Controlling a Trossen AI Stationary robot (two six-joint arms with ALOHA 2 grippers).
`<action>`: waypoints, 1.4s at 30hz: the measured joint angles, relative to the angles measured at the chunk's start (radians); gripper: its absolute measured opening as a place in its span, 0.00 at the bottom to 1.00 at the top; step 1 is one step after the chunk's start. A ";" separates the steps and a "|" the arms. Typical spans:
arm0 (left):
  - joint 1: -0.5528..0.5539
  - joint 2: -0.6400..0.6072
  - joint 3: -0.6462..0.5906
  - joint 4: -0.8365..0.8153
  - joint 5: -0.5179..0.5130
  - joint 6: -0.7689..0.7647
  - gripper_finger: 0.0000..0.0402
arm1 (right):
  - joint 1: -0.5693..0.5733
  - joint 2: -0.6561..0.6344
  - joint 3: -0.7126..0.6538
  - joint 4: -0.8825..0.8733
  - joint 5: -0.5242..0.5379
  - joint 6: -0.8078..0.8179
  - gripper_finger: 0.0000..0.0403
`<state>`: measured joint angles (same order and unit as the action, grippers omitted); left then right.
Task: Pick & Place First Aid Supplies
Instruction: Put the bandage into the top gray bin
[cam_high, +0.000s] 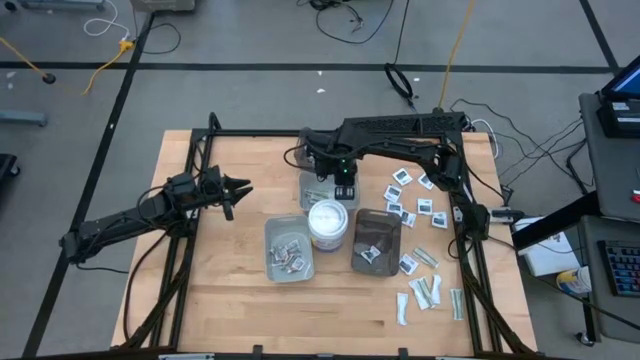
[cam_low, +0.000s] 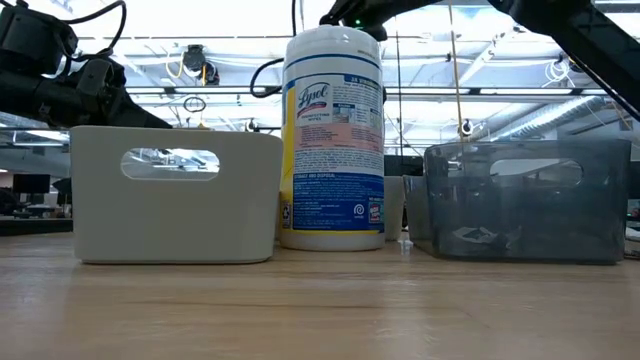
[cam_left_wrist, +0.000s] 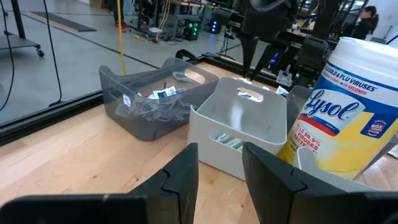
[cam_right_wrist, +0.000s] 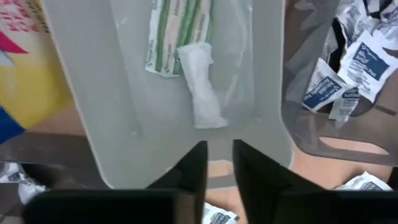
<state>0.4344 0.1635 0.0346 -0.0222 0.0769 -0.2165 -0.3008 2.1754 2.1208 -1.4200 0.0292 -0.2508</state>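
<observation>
Right gripper hangs over the pale tray behind the white tub, fingers slightly parted, grasping nothing; a strip packet lies in that tray below. Left gripper waits at desk left, fingers parted, empty. Remaining packets lie scattered at desk right.

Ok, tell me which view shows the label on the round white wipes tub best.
The low view: the round white wipes tub stands upright facing the camera, label readable. The left wrist view shows it partly, at an angle. The high view shows only its lid; the right wrist view, a yellow sliver.
</observation>
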 joint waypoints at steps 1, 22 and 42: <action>0.000 0.000 0.000 0.000 0.000 0.000 0.32 | 0.000 0.000 0.000 0.000 0.000 0.000 0.17; 0.000 0.000 0.000 0.001 0.000 0.000 0.32 | -0.056 -0.098 -0.090 -0.069 0.005 0.466 0.45; 0.000 0.000 0.000 0.003 0.000 0.000 0.32 | 0.072 -0.608 -0.746 0.120 0.018 0.982 0.45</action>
<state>0.4344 0.1635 0.0348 -0.0189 0.0769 -0.2165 -0.2284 1.5672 1.3753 -1.3002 0.0475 0.7313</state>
